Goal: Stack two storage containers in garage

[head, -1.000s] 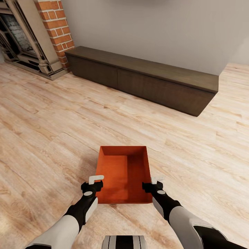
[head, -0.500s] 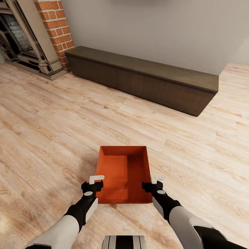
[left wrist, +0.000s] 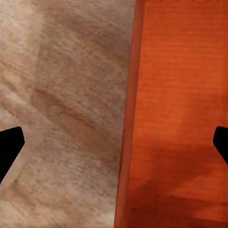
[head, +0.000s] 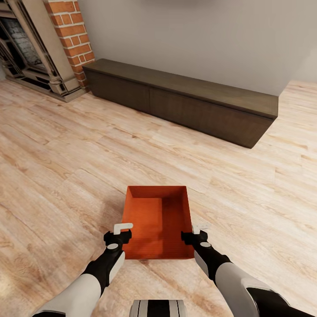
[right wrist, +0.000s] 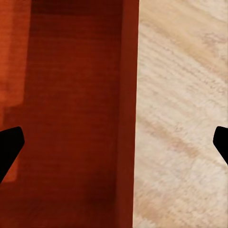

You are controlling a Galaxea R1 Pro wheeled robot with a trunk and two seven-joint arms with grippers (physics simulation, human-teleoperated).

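Orange-red storage container [head: 158, 222] sits empty on plank floor [head: 66, 176].

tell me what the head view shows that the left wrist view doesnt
Head view alone: the brick fireplace, the long dark cabinet, the grey wall, and the right gripper at the container's right wall.
Left wrist view alone: a close look down the container's left wall, which runs between the left gripper's spread fingertips.
Both: the orange-red storage container on the light wood plank floor, with the left gripper at its left wall.
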